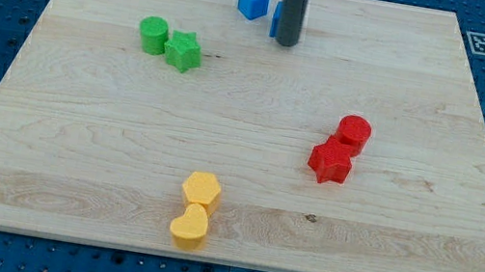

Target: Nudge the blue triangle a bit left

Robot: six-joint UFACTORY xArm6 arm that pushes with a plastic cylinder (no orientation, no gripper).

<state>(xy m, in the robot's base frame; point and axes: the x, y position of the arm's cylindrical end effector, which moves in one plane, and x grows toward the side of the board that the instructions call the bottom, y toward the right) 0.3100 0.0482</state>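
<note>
My tip (286, 41) is at the view's top centre, at the end of the dark rod. A blue block (276, 20) is mostly hidden behind the rod; only a sliver shows at the rod's left side, and its shape cannot be made out. My tip is right against it or just in front of it. A blue cube (254, 0) sits a little to the left of the rod, apart from it.
A green cylinder (152, 34) and a green star (183, 50) touch at upper left. A red cylinder (353, 133) and a red star (329, 161) sit at right. Two yellow blocks (201, 191) (190, 226) sit at bottom centre. The wooden board (70, 177) ends at blue pegboard.
</note>
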